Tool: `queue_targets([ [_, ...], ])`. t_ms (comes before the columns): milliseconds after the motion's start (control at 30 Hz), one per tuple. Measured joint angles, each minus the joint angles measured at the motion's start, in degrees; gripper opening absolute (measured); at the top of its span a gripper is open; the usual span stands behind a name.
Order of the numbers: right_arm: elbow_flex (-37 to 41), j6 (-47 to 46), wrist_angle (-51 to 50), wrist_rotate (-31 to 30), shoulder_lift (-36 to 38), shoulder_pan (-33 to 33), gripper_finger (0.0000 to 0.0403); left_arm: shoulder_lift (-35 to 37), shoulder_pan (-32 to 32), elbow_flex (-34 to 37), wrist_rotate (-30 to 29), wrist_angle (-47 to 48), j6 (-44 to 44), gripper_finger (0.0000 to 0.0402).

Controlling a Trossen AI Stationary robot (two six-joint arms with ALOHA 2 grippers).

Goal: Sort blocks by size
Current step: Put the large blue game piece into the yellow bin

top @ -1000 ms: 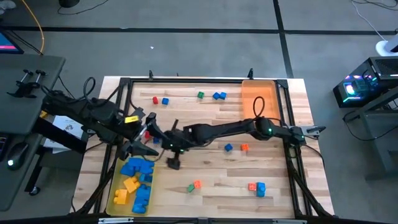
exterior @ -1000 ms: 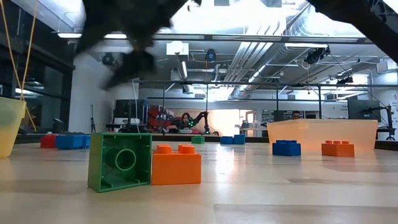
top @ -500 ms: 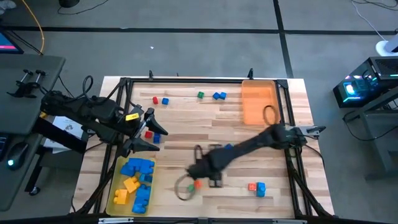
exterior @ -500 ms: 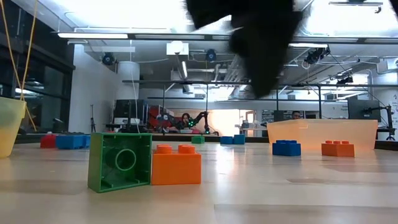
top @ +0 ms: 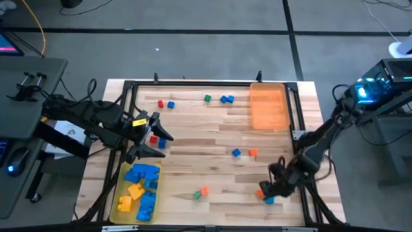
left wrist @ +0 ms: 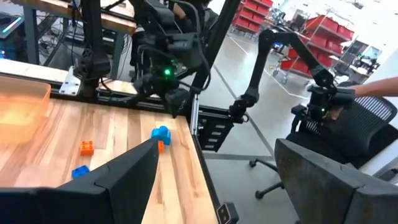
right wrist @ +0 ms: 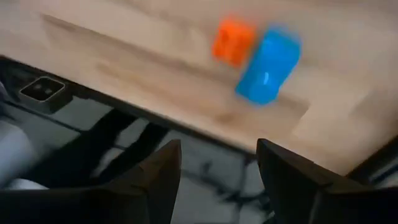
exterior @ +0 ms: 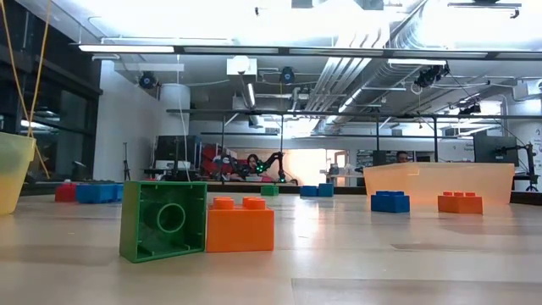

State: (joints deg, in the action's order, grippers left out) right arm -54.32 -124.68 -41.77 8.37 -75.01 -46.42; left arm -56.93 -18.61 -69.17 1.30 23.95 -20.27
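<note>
**Right end effector open over the orange-and-blue pair, near corner of bench**

Right end effector [top: 267,189]: hovering at the near right corner of the bench [top: 212,174], fingers standing apart and holding nothing; in its wrist view, the orange-and-blue pair [right wrist: 258,53] is lying on the wood just beyond the fingertips, the two pieces touching, close to the bench edge.

Left end effector [top: 154,138]: waiting at the left side of the bench, just beyond the yellow tray, fingers spread wide and gripping nothing.

Item 1, near left: yellow tray [top: 118,193], carrying a pile of larger blue and yellow blocks [top: 140,183].

Item 2, near centre: green-and-orange pair [top: 201,192], pieces touching; in the low view the green block [exterior: 163,220] is lying on its side with its hollow facing the camera, the orange block [exterior: 240,224] sitting studs-up against it.

Item 3, middle right: small blue block [top: 237,153] and small orange block [top: 253,153], near each other but apart.

Item 4, beside the left end effector: red block [top: 153,138], partly hidden by the fingers.

Item 5, far left: red block and blue block [top: 166,104], just beside one another.

Item 6, far centre: green block [top: 208,98], with a blue pair [top: 226,99] near it.

Item 7, far right: orange tray [top: 268,106], sitting along the far right edge; contents cannot be told.
</note>
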Motion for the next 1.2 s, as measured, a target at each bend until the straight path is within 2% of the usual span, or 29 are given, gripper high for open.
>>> queue_targets([
  [67, 1.85, -5.09, 3.40, 1.89, -1.95, -2.20, 0.0204, 0.00, 0.00, 0.00, 0.00, 0.48, 0.55, 0.0307],
  [200, 1.33, -6.44, 5.54, 6.15, -8.05, -2.53, 0.0204, 0.00, 0.00, 0.00, 0.01, 0.88, 0.96, 0.0307],
  [433, -2.45, -6.16, 0.82, 3.37, -14.21, -0.63, 0.0204, 0.00, 0.00, 0.00, 0.00, 1.51, 1.02, 0.0307],
  [600, -4.23, -6.10, -5.00, 3.03, -15.01, 0.04, 0.0204, 0.00, 0.00, 0.00, 0.00, 1.96, 1.00, 0.0307],
  [867, -3.94, -6.07, -6.47, 3.46, -15.10, 1.17, 0.0204, 0.00, 0.00, 0.00, 0.00, 2.04, 1.00, 0.0307],
  [1200, -3.92, -5.81, -2.46, 3.87, -20.81, 1.83, 0.0204, 0.00, 0.00, 0.00, -0.02, 3.77, 0.96, 0.0307],
])
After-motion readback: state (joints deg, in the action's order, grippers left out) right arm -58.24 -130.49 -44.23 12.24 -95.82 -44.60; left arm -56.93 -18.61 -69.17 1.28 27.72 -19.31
